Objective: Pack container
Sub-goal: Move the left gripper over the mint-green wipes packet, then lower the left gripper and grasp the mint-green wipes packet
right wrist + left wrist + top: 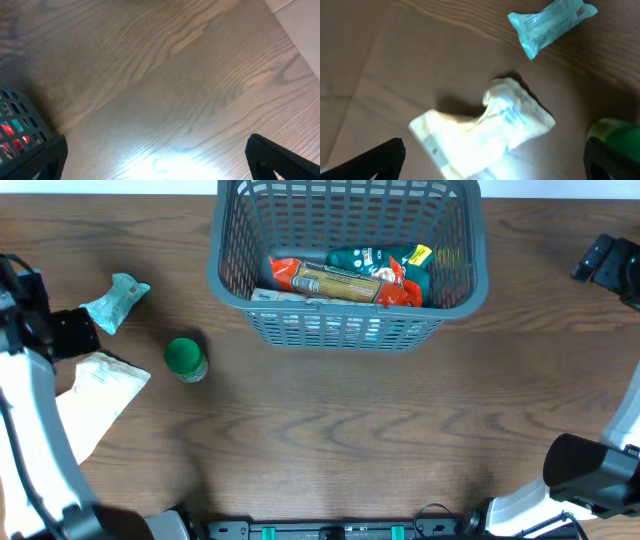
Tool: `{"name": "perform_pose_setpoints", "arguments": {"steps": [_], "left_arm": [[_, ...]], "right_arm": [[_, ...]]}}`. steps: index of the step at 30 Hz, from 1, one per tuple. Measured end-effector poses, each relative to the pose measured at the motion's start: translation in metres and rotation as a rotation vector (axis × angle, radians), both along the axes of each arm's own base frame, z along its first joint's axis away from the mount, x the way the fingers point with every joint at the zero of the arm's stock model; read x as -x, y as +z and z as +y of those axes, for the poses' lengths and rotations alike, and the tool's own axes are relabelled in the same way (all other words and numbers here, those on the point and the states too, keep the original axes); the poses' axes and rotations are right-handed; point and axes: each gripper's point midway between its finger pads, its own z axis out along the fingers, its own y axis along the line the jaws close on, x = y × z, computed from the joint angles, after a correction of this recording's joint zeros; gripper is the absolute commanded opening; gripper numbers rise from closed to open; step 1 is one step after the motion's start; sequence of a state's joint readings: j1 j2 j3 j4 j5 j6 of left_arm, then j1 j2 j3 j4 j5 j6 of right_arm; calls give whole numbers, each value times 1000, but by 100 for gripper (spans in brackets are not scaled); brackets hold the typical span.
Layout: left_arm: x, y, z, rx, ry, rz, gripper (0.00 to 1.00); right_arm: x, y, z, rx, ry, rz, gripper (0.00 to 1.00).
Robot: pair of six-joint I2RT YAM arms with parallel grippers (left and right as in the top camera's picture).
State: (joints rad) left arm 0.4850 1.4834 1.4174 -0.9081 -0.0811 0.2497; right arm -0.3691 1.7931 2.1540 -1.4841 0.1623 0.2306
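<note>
The container [340, 328], a dark grey lattice basket, stands at the back centre and holds a red-orange packet [345, 282], a teal packet [375, 260] and other items. To its left on the table lie a small teal packet [115, 302], a green-lidded jar [185, 360] and a white pouch [100, 385]. My left gripper [75, 332] hangs open over the white pouch [485, 130], touching nothing, with the teal packet [550, 22] and jar [615, 132] beyond. My right gripper [605, 260] is open and empty at the far right, above bare table.
The wooden table [350, 440] stretches in front of the basket. In the right wrist view a corner of the basket [20, 120] shows at lower left, and the table's edge [295, 30] runs across the upper right. Arm bases sit along the near edge.
</note>
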Motion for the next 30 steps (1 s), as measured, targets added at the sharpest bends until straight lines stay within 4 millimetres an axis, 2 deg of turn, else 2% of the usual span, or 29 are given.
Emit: {"name": "perform_pose_setpoints", "arguments": {"steps": [4, 11, 17, 23, 30], "left_arm": [[-22, -32, 10, 62, -45, 15, 99], [-55, -87, 14, 133, -133, 50, 99], [-75, -117, 10, 186, -200, 38, 99], [-85, -125, 11, 174, -258, 26, 99], [-98, -119, 18, 97, -354, -7, 99]], "right_arm": [[0, 0, 0, 0, 0, 0, 99], [0, 0, 0, 0, 0, 0, 99], [0, 0, 0, 0, 0, 0, 99], [0, 0, 0, 0, 0, 0, 99], [0, 0, 0, 0, 0, 0, 99]]}}
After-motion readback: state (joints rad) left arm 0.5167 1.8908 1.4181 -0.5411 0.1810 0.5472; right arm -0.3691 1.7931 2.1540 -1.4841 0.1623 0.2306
